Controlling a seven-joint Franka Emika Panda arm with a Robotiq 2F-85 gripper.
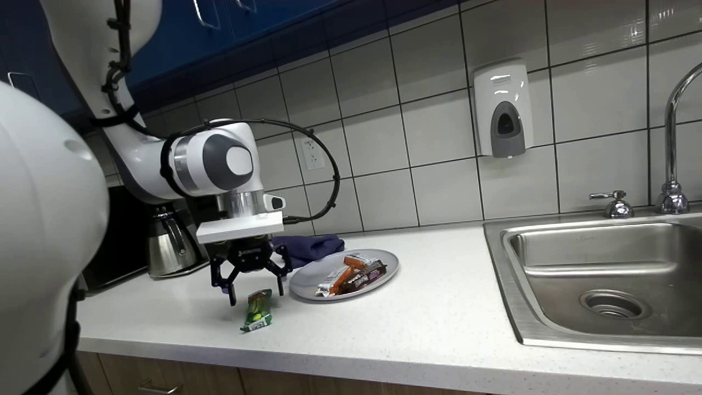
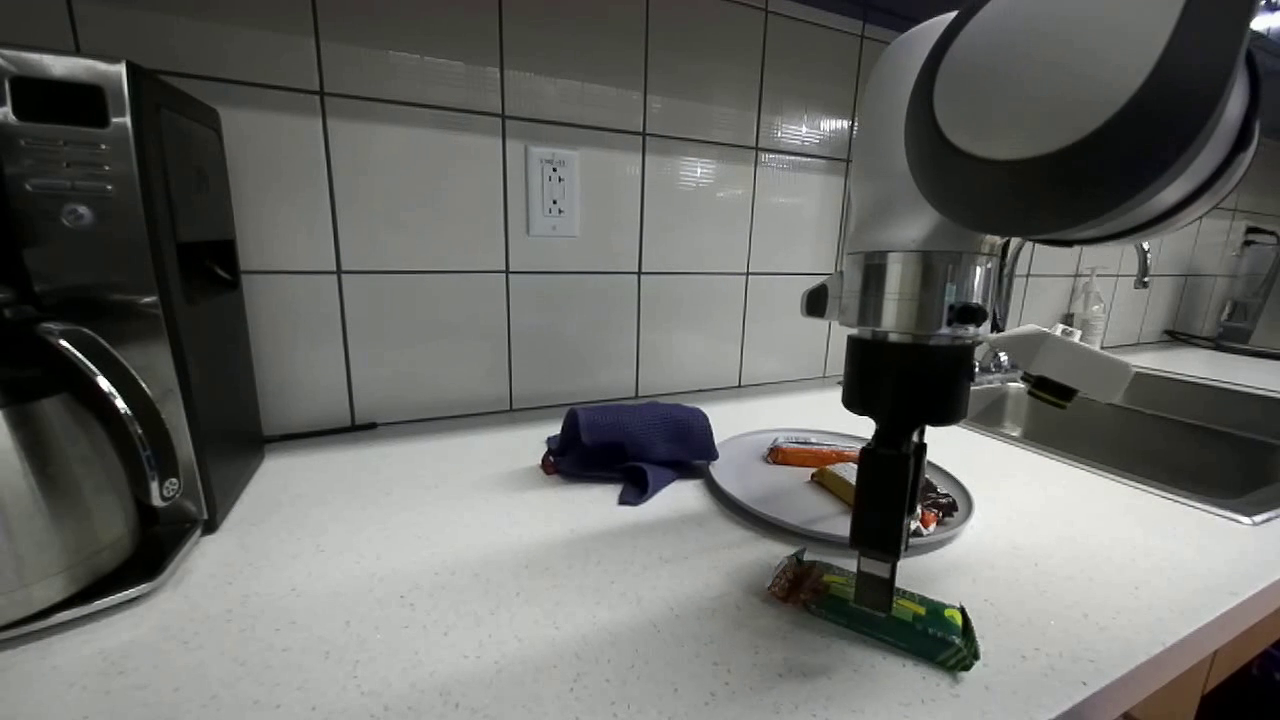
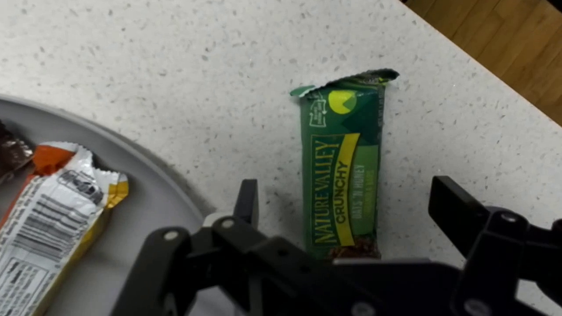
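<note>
My gripper (image 1: 256, 298) is open and empty. It points down over a green Nature Valley granola bar (image 1: 259, 311) lying flat on the white counter. In the wrist view the green bar (image 3: 342, 166) lies between the two spread fingers (image 3: 344, 188), with a gap on each side. Its near end is hidden behind the gripper body. In an exterior view a fingertip (image 2: 876, 585) overlaps the middle of the green bar (image 2: 930, 628); contact cannot be told. Beside it, a grey plate (image 1: 307, 282) holds several wrapped bars, including a dark brown one (image 1: 362, 278) and orange ones (image 2: 810, 455).
A purple cloth (image 2: 630, 440) lies behind the plate, near the tiled wall. A coffee maker (image 2: 190, 280) with a steel carafe (image 1: 170, 244) stands at one end. A steel sink (image 1: 510, 285) with a faucet (image 1: 672, 137) is at the other. The counter's front edge (image 1: 329, 368) runs near the green bar.
</note>
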